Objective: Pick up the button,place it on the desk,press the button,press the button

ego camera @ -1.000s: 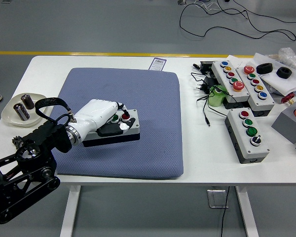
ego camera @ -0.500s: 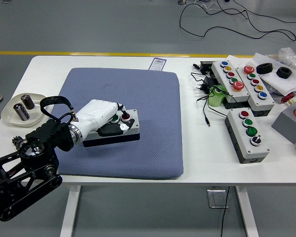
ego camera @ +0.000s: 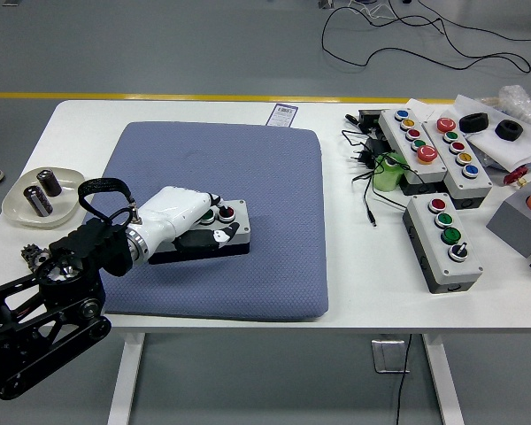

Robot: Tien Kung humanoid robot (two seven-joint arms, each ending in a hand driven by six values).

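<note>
The left hand (ego camera: 188, 215) is white and lies on the button box (ego camera: 214, 234), which rests flat on the blue mat (ego camera: 248, 168) near the mat's middle. The palm covers the left portion of the box, and the fingers (ego camera: 214, 201) are bent down over the box's top, with the tips on or just above the buttons; the dark thumb (ego camera: 221, 235) lies along the box's near side. From this view I cannot tell if the hand really clamps the box or only presses on it. On the part of the box just beyond the fingertips, a red button (ego camera: 227, 213) is visible, and a green one (ego camera: 209, 215) shows partly under the fingers.

To the left of the hand, well apart and off the mat, a shallow white dish (ego camera: 25, 205) stands on the white table (ego camera: 354, 274). It contains two dark cylinders (ego camera: 45, 191), one upright and one beside it.

Far to the right of the hand, off the mat, three more grey control boxes (ego camera: 441, 242) lie on the table, each with a row of coloured buttons, with black cables (ego camera: 365, 168) near them.
</note>
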